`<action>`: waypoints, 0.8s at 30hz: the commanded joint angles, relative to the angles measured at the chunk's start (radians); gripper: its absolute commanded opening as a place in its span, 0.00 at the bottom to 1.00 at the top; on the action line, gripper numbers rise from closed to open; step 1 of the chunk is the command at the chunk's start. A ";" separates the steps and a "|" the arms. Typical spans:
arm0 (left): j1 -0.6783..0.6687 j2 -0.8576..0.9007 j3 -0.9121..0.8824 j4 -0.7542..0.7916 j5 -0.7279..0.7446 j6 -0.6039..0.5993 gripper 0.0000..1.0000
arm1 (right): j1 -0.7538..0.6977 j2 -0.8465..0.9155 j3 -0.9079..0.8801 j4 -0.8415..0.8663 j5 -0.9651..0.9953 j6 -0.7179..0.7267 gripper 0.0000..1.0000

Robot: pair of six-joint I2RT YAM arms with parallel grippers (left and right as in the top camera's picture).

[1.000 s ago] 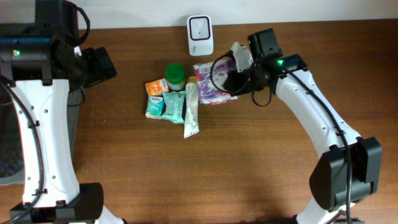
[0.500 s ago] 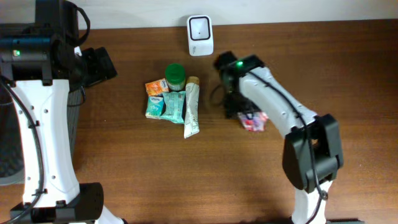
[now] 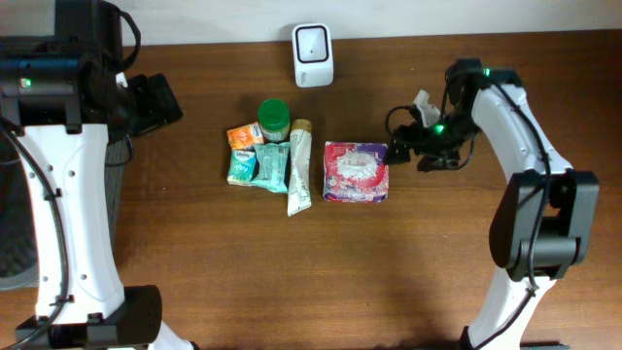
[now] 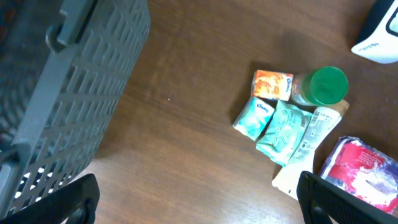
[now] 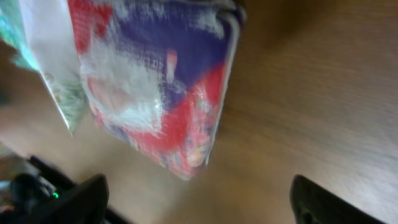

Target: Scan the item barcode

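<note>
You're looking at a dark brown wooden desk (image 3: 292, 282) that fills nearly the whole overhead view, its grain running left to right. Along the far edge there's a pale, plain strip (image 3: 505, 15); wall or floor beyond the desk, you can't tell which. Over on the left sits a grey slatted basket (image 4: 74, 87), its ribbed wall and thick rim large in the left wrist view, only a grey mesh patch in the overhead. The light is soft and even, giving the wood a faint sheen and blurry-edged shadows. In the right wrist view the wood reads lighter and blurred.
</note>
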 commanded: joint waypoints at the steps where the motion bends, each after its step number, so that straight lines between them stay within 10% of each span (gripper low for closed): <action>1: 0.002 -0.016 -0.001 0.000 -0.005 -0.006 0.99 | 0.005 -0.008 -0.176 0.176 -0.253 -0.034 0.87; 8: 0.002 -0.016 -0.001 0.000 -0.005 -0.006 0.99 | 0.047 -0.007 -0.347 0.445 -0.241 0.149 0.74; 13: 0.002 -0.016 -0.001 0.000 -0.005 -0.006 0.99 | 0.097 -0.007 -0.346 0.476 -0.217 0.166 0.04; 20: 0.002 -0.016 -0.001 0.000 -0.005 -0.006 0.99 | 0.101 -0.019 -0.065 0.475 -0.321 0.324 0.04; 24: 0.002 -0.016 -0.001 0.000 -0.005 -0.006 0.99 | 0.109 -0.016 0.049 0.840 -0.260 0.700 0.04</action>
